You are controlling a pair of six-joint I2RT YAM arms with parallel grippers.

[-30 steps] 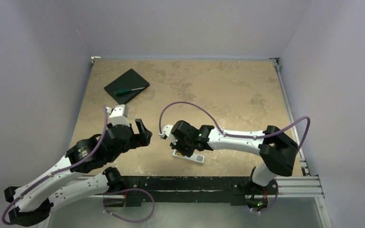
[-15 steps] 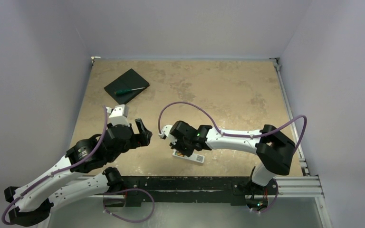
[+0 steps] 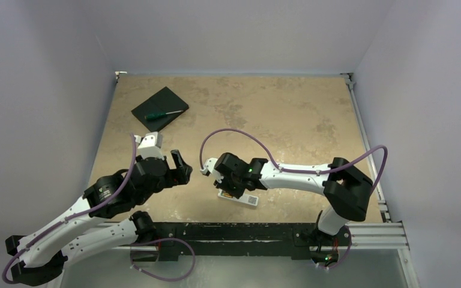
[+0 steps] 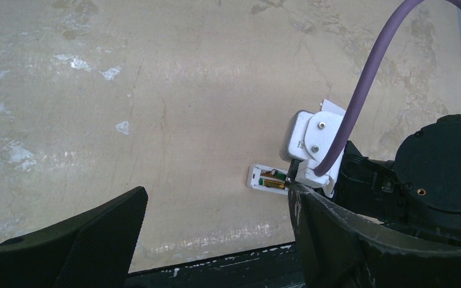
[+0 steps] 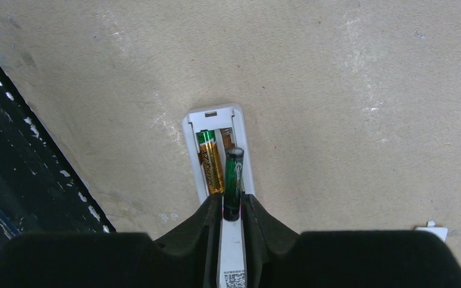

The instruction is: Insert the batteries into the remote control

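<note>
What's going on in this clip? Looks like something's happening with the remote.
The right gripper is pinching the second battery over the free slot of the remote, which lies on the table with its battery compartment open. The first battery already lies in the slot beside it. The held one does not look seated yet. The left gripper hangs open and empty off to the side. A screwdriver rests on a black pad at the far left.

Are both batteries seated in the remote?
No, one battery lies in the remote, while the other battery is pinched in the right gripper over the free slot.
</note>
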